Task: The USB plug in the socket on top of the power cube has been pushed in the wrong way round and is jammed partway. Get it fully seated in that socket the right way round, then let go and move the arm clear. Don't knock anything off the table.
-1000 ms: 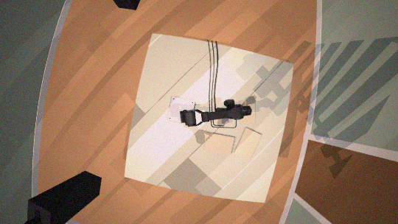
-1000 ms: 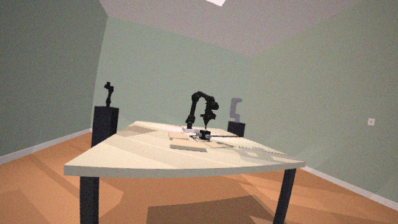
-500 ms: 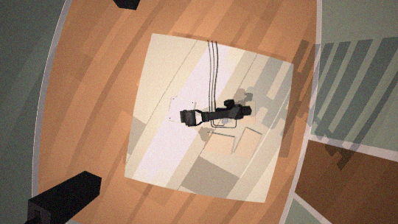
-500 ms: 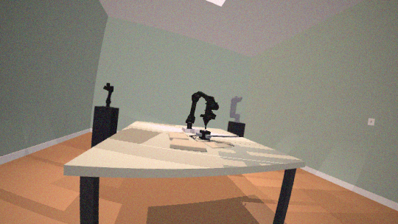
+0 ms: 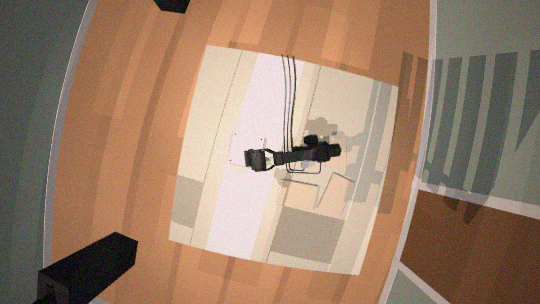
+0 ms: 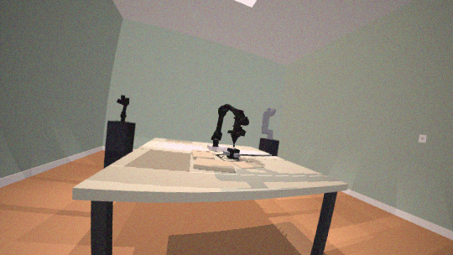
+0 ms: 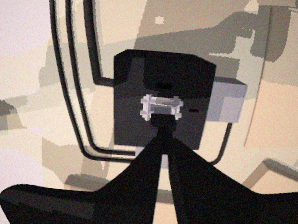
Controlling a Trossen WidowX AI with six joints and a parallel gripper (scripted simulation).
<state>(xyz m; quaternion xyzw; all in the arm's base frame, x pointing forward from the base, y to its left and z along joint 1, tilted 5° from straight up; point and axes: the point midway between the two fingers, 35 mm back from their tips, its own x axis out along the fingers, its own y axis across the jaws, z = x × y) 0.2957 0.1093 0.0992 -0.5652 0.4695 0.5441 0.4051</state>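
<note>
- While the two dark fingers meet almost at a point, they are pinched narrowly on the pale USB plug point(image 7: 161, 107), which sits in the socket on top of the black power cube point(image 7: 160, 99).
- By my reading the gripper point(image 7: 161, 137) grips the plug from the near side in the wrist view; I cannot tell how deep the plug sits or which way round it is.
- Cables point(image 7: 69, 63) run from the cube's left side toward the far edge of the table point(image 6: 201, 190), and a grey block point(image 7: 226, 102) adjoins the cube's right side.
- From outside, the arm point(image 6: 230, 122) reaches straight down onto the cube near the table's far middle.
- Judging by this, the step in hand is working the jammed plug; next likely calls for a straight upward pull, a half turn, then a level press down.
</note>
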